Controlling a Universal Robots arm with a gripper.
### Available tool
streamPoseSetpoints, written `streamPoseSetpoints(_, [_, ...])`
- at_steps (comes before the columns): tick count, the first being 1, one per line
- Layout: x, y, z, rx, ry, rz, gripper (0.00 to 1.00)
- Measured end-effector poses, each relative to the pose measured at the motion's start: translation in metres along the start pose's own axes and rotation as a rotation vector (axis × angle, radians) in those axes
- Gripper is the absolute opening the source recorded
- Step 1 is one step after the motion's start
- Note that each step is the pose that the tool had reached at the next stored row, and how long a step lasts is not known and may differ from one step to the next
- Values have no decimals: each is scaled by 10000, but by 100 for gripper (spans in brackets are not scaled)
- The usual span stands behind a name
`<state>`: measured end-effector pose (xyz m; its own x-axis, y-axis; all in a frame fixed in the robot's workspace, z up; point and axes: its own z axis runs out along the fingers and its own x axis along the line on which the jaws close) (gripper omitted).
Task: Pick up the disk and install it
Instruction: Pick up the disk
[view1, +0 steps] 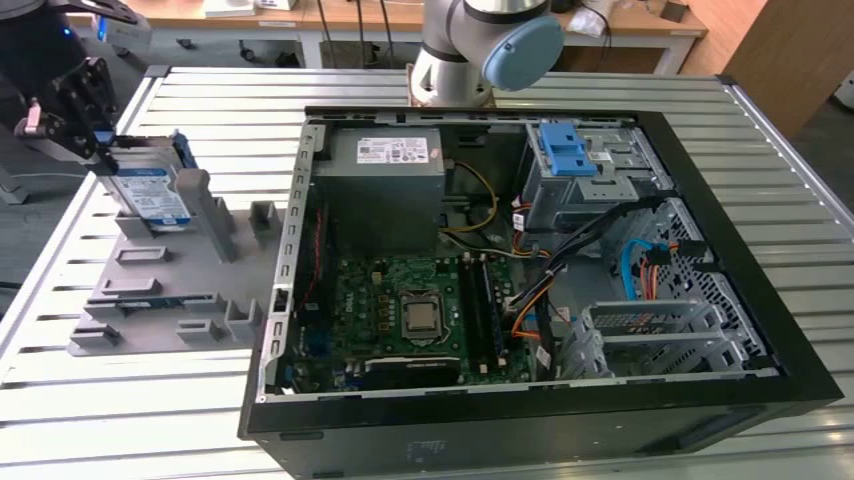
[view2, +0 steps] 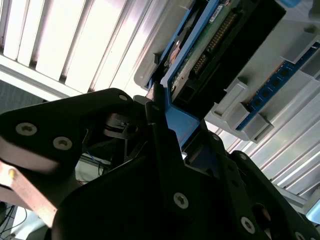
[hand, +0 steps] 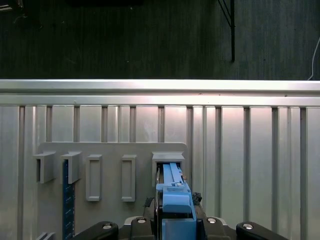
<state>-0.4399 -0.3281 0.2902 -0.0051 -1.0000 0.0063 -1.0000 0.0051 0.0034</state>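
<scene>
Disk (view1: 151, 194) is held upright on edge in the grey holder (view1: 167, 292), being released from above by the opening end effector (view1: 102, 152).

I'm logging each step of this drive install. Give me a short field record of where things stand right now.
disk: on edge in a slot of the grey holder
gripper: jaws opening around the disk's blue bracket
holder position: on the slatted table, at the exterior view's left of the computer case
case: open, motherboard exposed
progress: disk being released, not installed
</scene>
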Motion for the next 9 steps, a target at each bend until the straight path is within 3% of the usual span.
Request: streamPoseSetpoints(9, [0, 0, -61, 4, -2, 0, 36])
